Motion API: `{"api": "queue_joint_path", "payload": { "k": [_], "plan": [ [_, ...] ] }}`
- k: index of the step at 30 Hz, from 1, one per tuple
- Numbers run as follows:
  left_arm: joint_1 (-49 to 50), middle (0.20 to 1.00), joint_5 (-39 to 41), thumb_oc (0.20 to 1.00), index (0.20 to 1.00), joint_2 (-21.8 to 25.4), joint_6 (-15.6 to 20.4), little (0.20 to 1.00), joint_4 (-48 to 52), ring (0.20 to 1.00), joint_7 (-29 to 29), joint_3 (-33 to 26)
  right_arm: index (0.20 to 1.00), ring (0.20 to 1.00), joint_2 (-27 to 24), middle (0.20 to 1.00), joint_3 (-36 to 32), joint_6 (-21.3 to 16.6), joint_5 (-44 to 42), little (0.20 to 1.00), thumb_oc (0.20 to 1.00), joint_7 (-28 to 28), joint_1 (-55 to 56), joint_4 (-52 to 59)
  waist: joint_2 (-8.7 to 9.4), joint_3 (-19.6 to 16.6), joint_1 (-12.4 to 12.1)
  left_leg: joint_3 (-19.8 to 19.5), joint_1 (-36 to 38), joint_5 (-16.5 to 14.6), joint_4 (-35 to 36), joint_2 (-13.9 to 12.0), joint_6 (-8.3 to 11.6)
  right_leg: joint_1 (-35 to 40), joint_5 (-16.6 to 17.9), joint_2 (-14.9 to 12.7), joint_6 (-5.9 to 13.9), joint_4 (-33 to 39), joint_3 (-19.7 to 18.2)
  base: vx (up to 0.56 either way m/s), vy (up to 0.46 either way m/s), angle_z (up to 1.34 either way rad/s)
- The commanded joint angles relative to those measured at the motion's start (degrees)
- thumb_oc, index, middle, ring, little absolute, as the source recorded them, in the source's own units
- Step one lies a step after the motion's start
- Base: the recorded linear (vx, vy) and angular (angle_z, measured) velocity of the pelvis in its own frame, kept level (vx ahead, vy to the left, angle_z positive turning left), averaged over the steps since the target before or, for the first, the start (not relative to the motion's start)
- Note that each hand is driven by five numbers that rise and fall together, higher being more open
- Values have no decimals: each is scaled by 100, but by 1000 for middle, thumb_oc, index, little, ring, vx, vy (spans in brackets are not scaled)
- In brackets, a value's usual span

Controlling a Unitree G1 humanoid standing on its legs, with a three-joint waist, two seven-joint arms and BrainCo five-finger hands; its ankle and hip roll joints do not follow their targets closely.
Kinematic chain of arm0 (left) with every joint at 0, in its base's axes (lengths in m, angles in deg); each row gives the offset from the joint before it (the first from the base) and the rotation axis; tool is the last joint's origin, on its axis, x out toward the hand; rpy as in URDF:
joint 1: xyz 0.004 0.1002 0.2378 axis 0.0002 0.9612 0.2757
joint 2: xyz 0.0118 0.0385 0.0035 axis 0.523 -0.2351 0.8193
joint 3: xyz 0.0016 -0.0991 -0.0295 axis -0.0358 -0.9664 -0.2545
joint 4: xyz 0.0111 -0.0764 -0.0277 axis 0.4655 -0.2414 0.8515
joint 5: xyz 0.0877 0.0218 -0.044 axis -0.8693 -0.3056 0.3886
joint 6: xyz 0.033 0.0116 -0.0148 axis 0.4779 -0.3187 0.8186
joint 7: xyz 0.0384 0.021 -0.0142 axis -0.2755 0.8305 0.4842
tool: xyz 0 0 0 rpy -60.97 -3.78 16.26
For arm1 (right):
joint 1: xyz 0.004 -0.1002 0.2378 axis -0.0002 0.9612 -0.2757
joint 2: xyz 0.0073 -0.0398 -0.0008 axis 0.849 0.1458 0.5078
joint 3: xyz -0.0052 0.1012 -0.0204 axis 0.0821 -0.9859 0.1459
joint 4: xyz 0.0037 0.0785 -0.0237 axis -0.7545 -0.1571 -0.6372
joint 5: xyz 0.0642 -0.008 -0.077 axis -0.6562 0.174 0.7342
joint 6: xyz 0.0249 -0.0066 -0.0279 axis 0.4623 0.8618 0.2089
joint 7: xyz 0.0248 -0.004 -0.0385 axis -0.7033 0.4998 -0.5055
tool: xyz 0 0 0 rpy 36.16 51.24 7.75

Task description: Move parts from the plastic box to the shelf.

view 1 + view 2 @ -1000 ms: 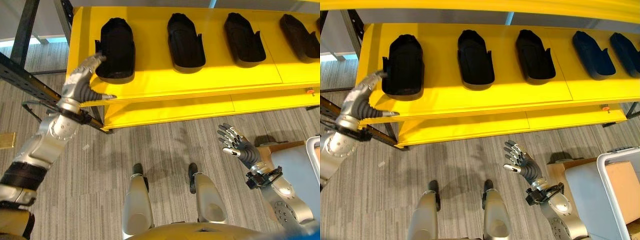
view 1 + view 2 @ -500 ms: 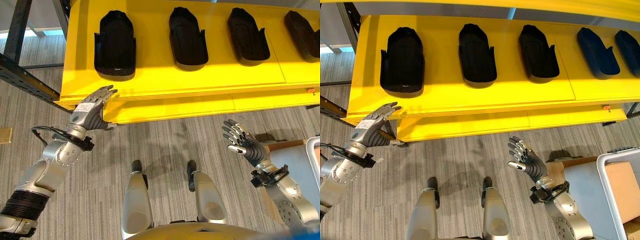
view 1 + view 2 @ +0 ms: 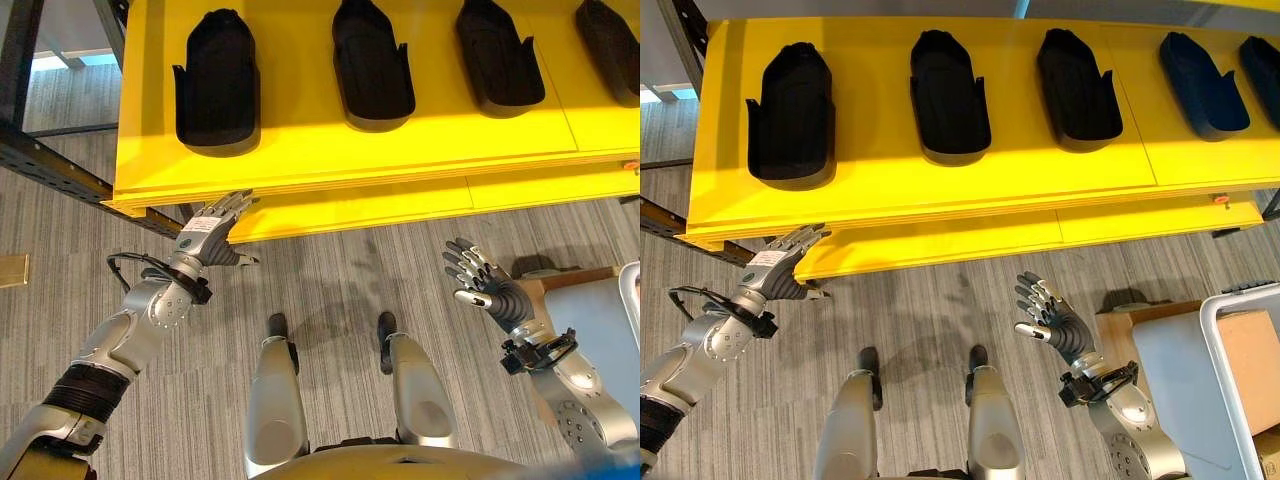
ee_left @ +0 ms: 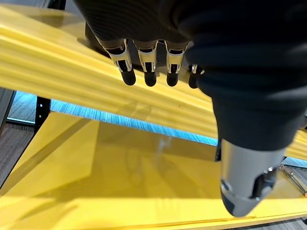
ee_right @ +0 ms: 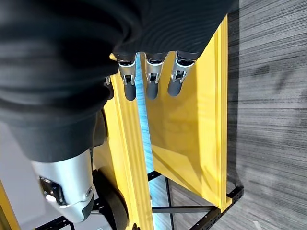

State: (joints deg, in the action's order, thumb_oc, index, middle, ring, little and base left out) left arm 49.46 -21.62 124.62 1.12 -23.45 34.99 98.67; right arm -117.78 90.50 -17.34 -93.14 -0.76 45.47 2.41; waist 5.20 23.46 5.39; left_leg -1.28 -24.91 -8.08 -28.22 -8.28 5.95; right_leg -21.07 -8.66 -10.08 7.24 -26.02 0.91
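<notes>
Four black moulded plastic parts lie in a row on the bright yellow shelf top (image 3: 330,150); the leftmost black part (image 3: 215,80) sits near the shelf's left end, the next black part (image 3: 372,62) well apart from it. A fifth dark part (image 3: 1267,62) shows at the far right edge.

The left hand (image 3: 210,228) hovers just below the shelf's front lip, fingers straight and spread, holding nothing. The right hand (image 3: 482,288) hangs over the grey striped floor (image 3: 330,280), fingers relaxed and spread, also empty. The white-rimmed plastic box (image 3: 1230,360) stands at the robot's right, near the right arm; its contents are not readable here.

Judgement: a part is placed; the step in hand is going back for the next one. To do it well:
- clear the left hand from under the lip before turning
- keep both hands open on approach to the box
- place the next part in a free spot on the shelf.
</notes>
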Motion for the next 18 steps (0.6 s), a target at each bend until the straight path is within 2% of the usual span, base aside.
{"api": "queue_joint_path", "payload": {
  "k": [1,10,18],
  "plan": [
    [-242,1000,-101,1000,1000,-59,-42,1000,-140,1000,247,66,1000,1000,-281,1000,-80,-184,97,1000,1000,-17,178,389,90,-274,-14,77,-87,297,52,-345,3,13,517,-251,103,297,-51,0,0,0],
    [-756,1000,-173,1000,1000,-122,-194,1000,-714,1000,483,191,1000,1000,-336,1000,-85,-171,45,1000,1000,-50,242,421,114,-203,27,98,-162,273,-33,-348,13,-98,506,-256,99,176,-93,0,1,0],
    [-736,1000,-165,1000,1000,-4,-218,1000,-615,1000,594,-3,1000,1000,-330,1000,-128,-185,39,1000,1000,-61,282,419,95,-171,26,113,-201,246,-101,-352,5,-160,487,-268,95,111,-120,8,10,-4]
  ]
}}
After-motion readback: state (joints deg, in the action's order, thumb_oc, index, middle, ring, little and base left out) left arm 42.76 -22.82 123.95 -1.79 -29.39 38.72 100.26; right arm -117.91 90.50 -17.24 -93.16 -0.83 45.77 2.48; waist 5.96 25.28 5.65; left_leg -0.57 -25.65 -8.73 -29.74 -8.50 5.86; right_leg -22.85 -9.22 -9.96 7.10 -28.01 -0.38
